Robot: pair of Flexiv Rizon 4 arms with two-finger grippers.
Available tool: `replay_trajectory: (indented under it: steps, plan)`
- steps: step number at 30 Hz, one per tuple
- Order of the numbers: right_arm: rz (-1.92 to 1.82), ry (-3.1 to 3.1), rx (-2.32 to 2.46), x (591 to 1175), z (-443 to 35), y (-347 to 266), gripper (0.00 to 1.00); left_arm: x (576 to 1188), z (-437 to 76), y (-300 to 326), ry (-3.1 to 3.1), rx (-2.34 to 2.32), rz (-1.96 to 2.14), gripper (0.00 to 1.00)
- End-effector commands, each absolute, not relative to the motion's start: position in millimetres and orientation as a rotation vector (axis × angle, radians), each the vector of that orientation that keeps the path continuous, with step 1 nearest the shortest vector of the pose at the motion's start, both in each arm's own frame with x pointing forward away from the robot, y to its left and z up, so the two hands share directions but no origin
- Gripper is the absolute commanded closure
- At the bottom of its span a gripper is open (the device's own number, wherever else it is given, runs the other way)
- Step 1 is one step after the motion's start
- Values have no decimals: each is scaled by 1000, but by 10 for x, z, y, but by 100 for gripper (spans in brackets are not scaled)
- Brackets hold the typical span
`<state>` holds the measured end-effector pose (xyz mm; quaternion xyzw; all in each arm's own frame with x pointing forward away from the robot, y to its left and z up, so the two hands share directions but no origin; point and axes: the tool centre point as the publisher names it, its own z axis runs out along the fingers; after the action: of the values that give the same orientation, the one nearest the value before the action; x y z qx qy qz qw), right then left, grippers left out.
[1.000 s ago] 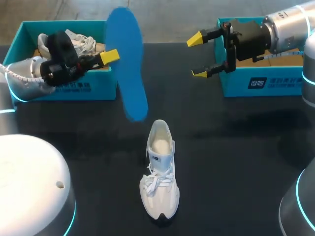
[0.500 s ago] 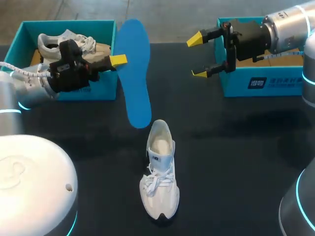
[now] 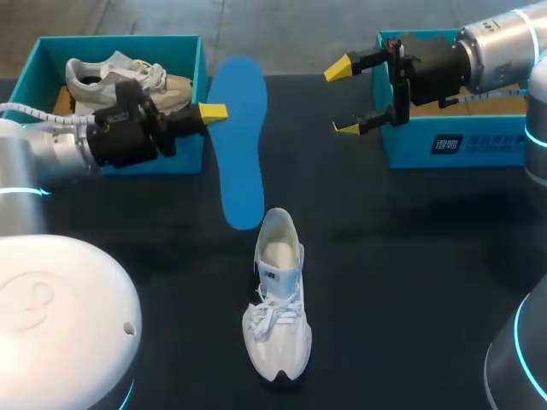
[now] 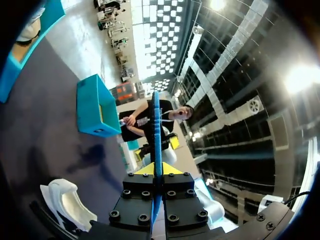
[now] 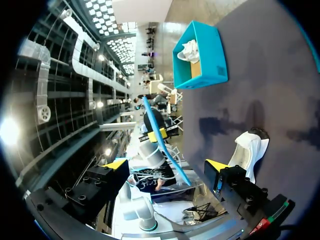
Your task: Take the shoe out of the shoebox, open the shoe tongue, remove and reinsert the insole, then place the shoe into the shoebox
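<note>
A blue insole (image 3: 238, 162) is clamped between the fingers of the left gripper (image 3: 209, 111), which is held over the far left of the black table (image 3: 410, 256), just in front of the left shoebox (image 3: 198, 81). The insole is gripped nearer to its far end than to its near end. Its far end is raised past the box's corner and its near end is pointed down toward the heel of the shoe (image 3: 278, 307). Whether that near end touches the table cannot be told.

In the left wrist view the insole (image 4: 156, 125) is seen edge-on, running straight out from the left gripper (image 4: 156, 172), with the shoe (image 4: 67, 202) below and to one side.

The white shoe is laid on the table near the middle, heel far and toe near, with its opening upward. A second shoe (image 3: 120, 73) is kept inside the left shoebox.

The right gripper (image 3: 345, 97) is held wide with nothing between its fingers, at the far right, just left of the right shoebox (image 3: 453, 147). In the right wrist view the insole (image 5: 162, 145) and the shoe (image 5: 247, 147) are seen ahead of the right gripper (image 5: 165, 167).
</note>
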<state>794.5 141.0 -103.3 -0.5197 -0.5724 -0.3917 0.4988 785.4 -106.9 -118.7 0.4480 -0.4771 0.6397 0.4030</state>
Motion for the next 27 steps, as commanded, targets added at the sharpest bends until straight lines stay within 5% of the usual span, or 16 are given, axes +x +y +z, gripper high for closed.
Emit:
replay_trajectory:
  steps: [1, 27]
  plan:
    - [-946, -1387, -1261, 7939, -1030, 1415, 0, 7885, -1210, -1073, -1148, 1169, 1594, 100]
    - [-946, -1387, -1261, 7939, -1030, 1415, 0, 8049, -1328, -1153, -1063, 1260, 1442, 100]
